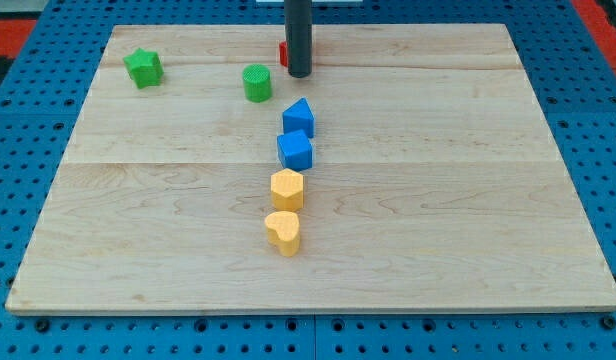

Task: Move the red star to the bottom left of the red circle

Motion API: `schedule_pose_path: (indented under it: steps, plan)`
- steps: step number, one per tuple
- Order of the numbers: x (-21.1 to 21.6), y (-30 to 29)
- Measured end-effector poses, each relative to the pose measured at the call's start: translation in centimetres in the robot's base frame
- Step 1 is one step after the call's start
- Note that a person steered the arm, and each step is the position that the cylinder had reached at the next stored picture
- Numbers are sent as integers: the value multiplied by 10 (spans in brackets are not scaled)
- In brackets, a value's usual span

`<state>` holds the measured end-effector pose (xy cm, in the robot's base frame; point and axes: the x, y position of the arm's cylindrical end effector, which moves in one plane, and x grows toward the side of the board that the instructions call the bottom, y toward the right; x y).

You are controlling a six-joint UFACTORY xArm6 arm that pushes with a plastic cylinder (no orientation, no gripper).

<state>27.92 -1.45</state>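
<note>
My tip [299,74] rests on the board near the view's top centre. A red block [284,53] peeks out just to the left of the rod and behind it. Most of it is hidden, so I cannot tell whether it is the star or the circle. No second red block shows. The tip stands right against this red block, on its bottom-right side.
A green star [143,68] lies at the top left. A green cylinder [257,83] sits just left of my tip. Below the tip, a column runs down: a blue block [299,117], a blue cube [295,151], a yellow hexagon [287,188], a yellow heart [283,232].
</note>
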Motion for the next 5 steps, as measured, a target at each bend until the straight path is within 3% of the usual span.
schedule_pose_path:
  steps: [5]
  plan:
    - [7,-3]
